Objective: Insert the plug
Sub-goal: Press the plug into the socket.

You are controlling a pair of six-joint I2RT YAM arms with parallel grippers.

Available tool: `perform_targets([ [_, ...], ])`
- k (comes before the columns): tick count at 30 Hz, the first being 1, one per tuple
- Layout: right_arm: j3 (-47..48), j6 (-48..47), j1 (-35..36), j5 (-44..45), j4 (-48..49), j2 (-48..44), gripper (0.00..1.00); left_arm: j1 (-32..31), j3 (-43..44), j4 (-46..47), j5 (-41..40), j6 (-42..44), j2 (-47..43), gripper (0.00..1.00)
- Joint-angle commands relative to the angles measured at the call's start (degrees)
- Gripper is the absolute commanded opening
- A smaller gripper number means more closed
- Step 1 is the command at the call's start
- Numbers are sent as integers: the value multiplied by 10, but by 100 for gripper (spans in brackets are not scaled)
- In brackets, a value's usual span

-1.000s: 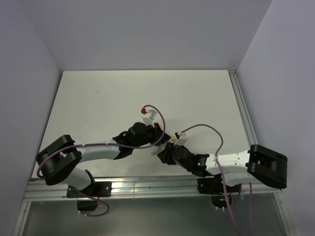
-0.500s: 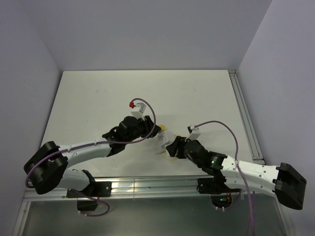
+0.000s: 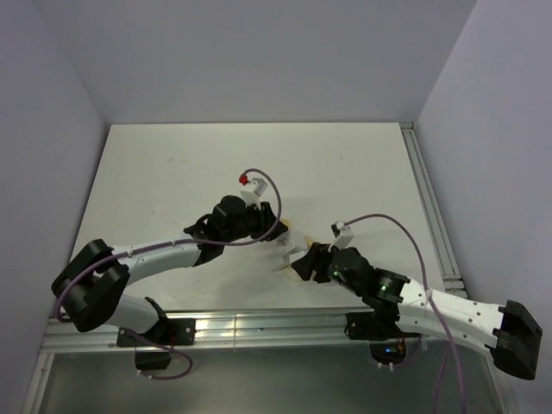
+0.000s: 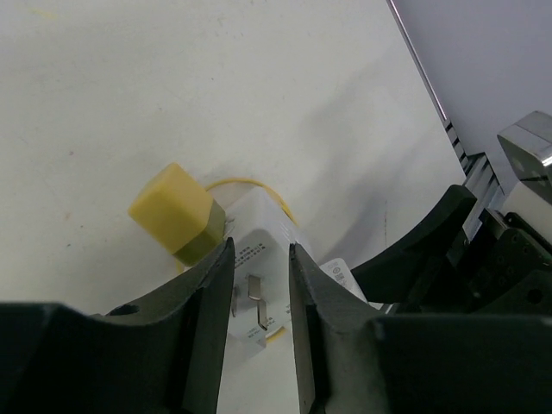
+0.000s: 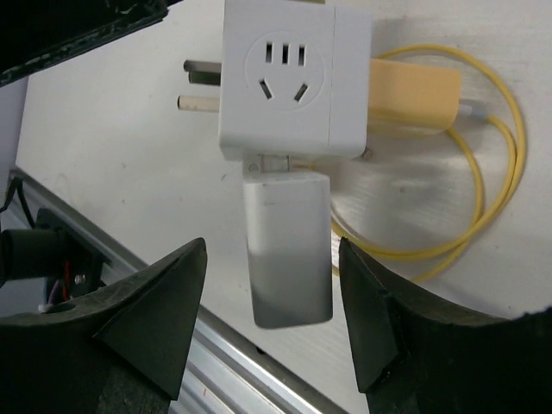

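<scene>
Right wrist view: the right gripper (image 5: 269, 259) stands open and holds nothing, one finger on each side of the white plug (image 5: 289, 250), with a gap on both sides. The plug's long axis runs straight away from this gripper, and its far end meets the socket cube (image 5: 289, 82). A sliver of metal prong shows at the joint, so I judge it not fully seated; a push along that axis is what it needs. Beyond, a yellow plug (image 5: 414, 95) sits in the cube's side, its yellow cable (image 5: 496, 164) looping back. Farthest, the left gripper (image 4: 259, 250) hovers over the cube, fingers parted, empty. Everything lies close to the near edge of the table (image 5: 112, 155), roughly mid-width.
</scene>
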Motion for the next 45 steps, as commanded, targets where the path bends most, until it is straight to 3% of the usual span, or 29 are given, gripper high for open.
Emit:
perform_targets([
  [1, -11, -10, -5, -19, -36, -38, 69, 1, 25, 31, 36, 26, 9, 36],
  [6, -24, -5, -5, -30, -46, -57, 68, 0, 36, 32, 43, 29, 32, 34],
  [14, -23, 8, -5, -32, -23, -15, 68, 1, 54, 26, 53, 37, 59, 37],
  [22, -5, 11, -6, -7, -27, 3, 50, 1, 71, 24, 67, 50, 91, 40],
  [26, 17, 7, -11, 13, -35, 5, 36, 1, 73, 27, 79, 45, 103, 35],
  [34, 50, -11, -34, 32, -72, -4, 33, 1, 52, 24, 84, 30, 91, 20],
  [38, 46, -13, -52, 31, -62, -3, 23, 1, 43, 39, 102, 13, 97, 16],
  [45, 52, -20, -56, 42, -28, 25, 22, 0, 37, 62, 125, -8, 121, 11],
])
